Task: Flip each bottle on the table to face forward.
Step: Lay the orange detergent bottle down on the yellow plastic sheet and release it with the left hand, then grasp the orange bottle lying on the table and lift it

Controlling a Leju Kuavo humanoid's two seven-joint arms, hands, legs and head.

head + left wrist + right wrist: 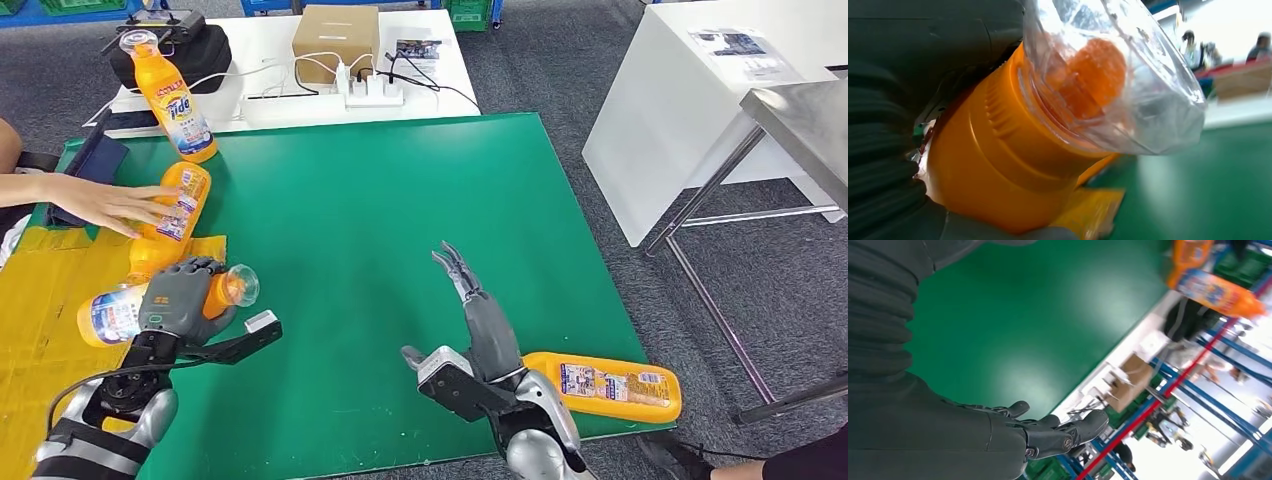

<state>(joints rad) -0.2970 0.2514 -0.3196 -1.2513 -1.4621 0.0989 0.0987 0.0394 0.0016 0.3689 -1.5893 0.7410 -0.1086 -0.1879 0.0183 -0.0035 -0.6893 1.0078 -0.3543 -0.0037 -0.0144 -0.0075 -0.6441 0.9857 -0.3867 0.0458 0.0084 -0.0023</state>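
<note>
Bottle [120, 308], orange, clear-capped: being held at lower left of the head view, left hand [178, 298] fingers clasped round its neck. Right hand [478, 322], fingers spread, holding nothing. Label should be turned forward before setting on the green surface [340, 220].

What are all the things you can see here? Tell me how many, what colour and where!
bottles: four, orange; one upright at the far left, one lying under a person's hand, one in the robot's left hand, one lying at the near right edge.
table: one, green, centre.
yellow sheet: one, left of the table.
cardboard box: one, brown, on the white table behind.
power strip: one, white, beside the box.
person's hand: one, left.
left hand: grey, holding a bottle.
right hand: grey, open.
</note>
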